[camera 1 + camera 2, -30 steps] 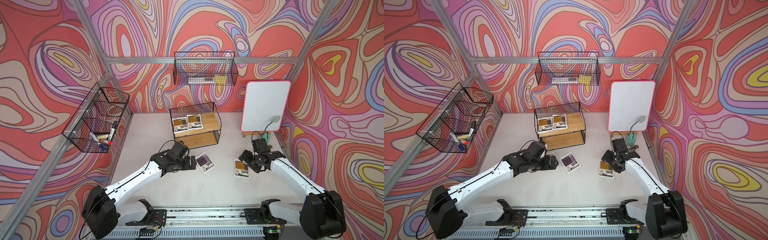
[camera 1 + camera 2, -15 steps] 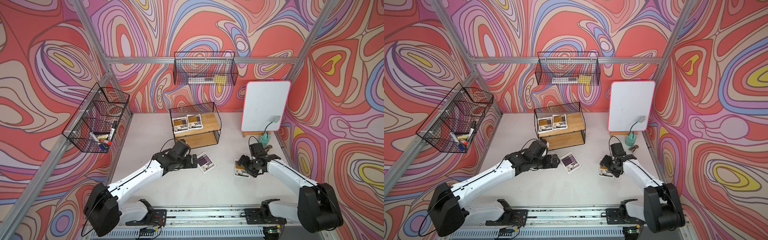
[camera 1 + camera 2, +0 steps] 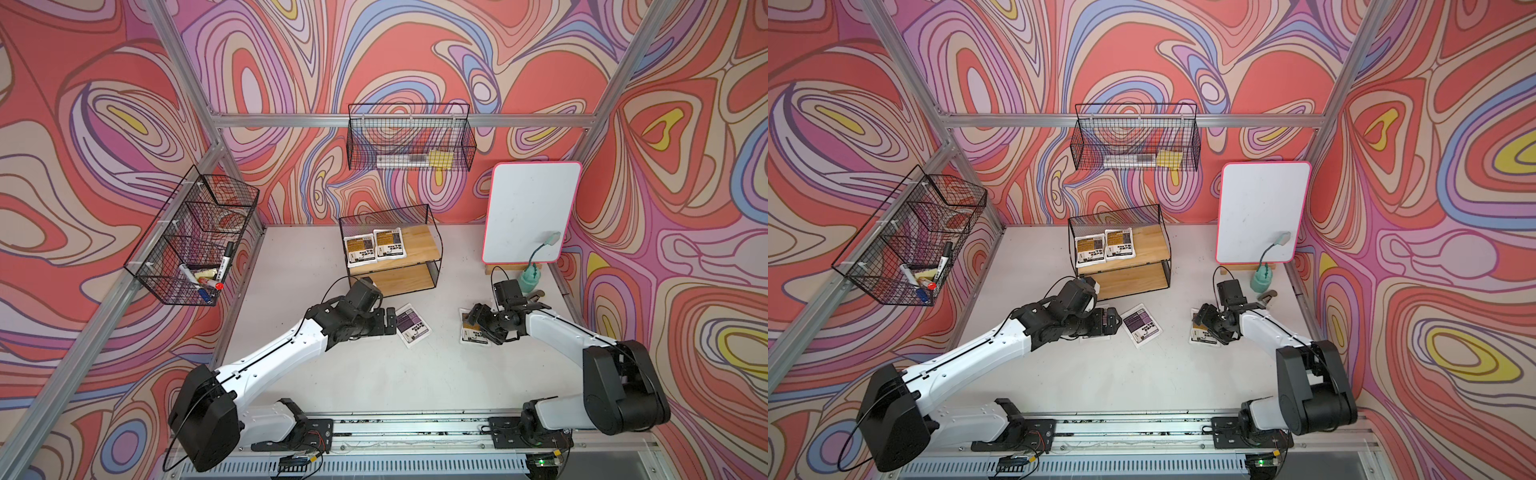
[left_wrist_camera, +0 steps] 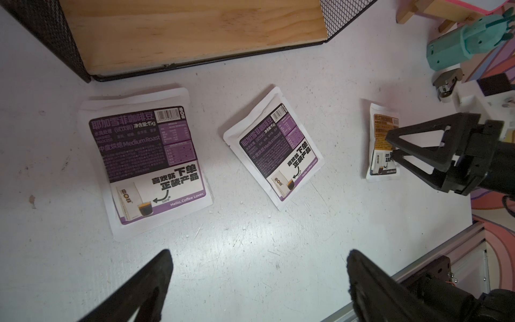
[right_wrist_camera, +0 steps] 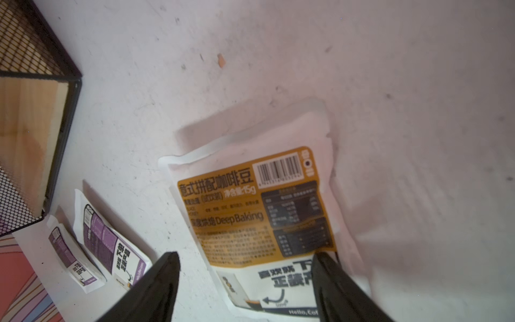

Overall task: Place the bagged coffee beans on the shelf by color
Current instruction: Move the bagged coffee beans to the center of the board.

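Right end effector [image 5: 245, 255], jaws apart, straddles one end of the orange pouch [image 5: 250, 212] lying flat on the desk [image 5: 390, 83], clear of the shelf [image 3: 415, 245]; left end effector [image 4: 258, 252] also apart, empty; advise pressing low and closing squarely so the thin pouch doesn't slide out.
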You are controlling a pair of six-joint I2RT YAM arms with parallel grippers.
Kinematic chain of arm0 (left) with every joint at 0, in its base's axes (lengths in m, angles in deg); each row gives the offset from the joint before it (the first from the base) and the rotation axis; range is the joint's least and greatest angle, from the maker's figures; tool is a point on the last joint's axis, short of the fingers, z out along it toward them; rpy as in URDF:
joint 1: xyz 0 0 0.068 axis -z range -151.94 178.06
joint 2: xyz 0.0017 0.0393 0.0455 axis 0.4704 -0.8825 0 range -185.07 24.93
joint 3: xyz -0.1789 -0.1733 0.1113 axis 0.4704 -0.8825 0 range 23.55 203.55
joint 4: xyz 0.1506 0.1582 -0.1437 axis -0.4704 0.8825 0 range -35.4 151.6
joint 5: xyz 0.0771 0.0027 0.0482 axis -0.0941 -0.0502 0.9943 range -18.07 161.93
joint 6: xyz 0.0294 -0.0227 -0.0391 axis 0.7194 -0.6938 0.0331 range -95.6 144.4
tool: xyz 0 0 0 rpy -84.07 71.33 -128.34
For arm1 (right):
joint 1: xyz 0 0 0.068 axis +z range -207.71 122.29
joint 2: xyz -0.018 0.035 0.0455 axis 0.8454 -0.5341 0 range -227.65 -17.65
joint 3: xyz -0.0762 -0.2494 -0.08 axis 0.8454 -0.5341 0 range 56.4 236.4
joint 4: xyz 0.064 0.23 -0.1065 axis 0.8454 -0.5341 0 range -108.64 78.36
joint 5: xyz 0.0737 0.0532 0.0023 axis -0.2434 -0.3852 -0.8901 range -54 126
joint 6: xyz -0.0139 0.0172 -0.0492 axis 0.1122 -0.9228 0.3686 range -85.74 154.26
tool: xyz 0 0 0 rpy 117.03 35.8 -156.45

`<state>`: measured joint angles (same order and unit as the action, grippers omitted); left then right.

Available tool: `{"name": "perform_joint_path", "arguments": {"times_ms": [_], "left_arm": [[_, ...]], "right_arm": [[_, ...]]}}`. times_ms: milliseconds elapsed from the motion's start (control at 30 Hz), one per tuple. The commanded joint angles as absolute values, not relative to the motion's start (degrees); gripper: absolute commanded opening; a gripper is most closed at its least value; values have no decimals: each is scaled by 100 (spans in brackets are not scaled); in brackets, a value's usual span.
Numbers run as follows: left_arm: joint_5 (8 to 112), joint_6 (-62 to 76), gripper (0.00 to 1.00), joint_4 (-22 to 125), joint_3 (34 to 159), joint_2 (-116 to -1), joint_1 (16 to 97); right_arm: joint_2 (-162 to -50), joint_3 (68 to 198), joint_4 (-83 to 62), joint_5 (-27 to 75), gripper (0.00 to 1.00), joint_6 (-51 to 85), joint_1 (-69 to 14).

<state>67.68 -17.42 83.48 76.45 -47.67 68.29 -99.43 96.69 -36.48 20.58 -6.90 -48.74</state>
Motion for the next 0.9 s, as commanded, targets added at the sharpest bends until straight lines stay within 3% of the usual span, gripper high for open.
{"name": "perform_joint_path", "arguments": {"times_ms": [0,433,700,867], "left_arm": [[6893,-1730,99,8333,7830,-4829,6882],[6969,-1728,99,8391,7866,-4846,6928],[6998,-1604,99,8282,7870,-5083,7019],[7126,-1335,99,8218,8182,-5558,7218]], "right_arm": [[-10268,9719,-3532,1911,76,-655,-4613],[-10903,10256,-3337,2002,76,-985,-3086],[-9941,10573,-3819,2200,79,-1411,-3051],[-9356,10053,-3657,1968,80,-2105,-3098]]}}
